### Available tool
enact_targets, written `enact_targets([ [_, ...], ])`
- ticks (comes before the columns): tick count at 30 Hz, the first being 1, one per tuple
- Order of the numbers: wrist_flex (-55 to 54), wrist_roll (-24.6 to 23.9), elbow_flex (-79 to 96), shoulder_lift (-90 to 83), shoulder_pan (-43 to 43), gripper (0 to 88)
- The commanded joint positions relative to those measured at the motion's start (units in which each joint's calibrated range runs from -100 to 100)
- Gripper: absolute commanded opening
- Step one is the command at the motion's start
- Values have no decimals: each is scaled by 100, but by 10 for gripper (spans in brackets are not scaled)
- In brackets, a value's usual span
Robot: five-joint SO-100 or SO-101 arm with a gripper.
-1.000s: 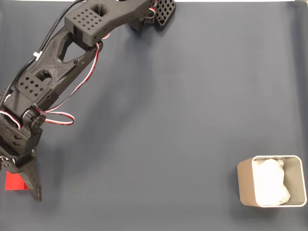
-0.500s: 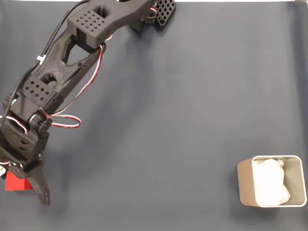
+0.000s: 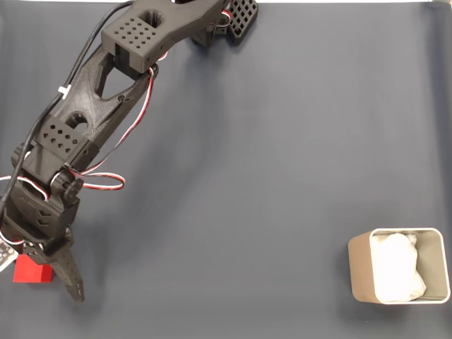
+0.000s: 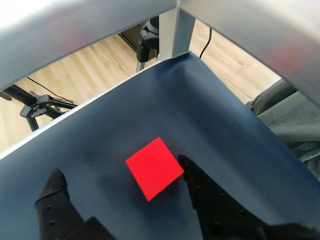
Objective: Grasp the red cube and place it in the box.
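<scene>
The red cube (image 3: 32, 270) lies on the dark blue mat near the left edge of the fixed view, partly under the arm's wrist. In the wrist view the red cube (image 4: 154, 167) rests flat between the two black fingers, close against the right finger (image 4: 192, 175) and well apart from the left finger (image 4: 56, 184). My gripper (image 4: 120, 168) is open and straddles the cube; in the fixed view the gripper (image 3: 42, 282) has one long finger (image 3: 70, 279) showing to the right of the cube. The beige box (image 3: 359, 265) with white lining stands far off at the lower right.
The black arm (image 3: 106, 78) stretches from the top of the fixed view down to the lower left. In the wrist view the mat's edge (image 4: 125, 82) runs close behind the cube, with wooden floor, a tripod (image 4: 42, 105) and a metal frame leg (image 4: 175, 35) beyond.
The arm has moved mainly to the right in the fixed view, its finger sliding right and slightly down. The cube now shows slightly further right.
</scene>
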Motion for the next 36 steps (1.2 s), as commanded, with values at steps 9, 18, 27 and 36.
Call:
enact_targets([
  [9, 20, -24, 375, -729, -80, 482],
  [18, 36, -10, 621, -980, -66, 479],
  [27, 12, -29, 1077, -1379, -109, 476],
  [36, 36, -59, 1269, -1621, -215, 476],
])
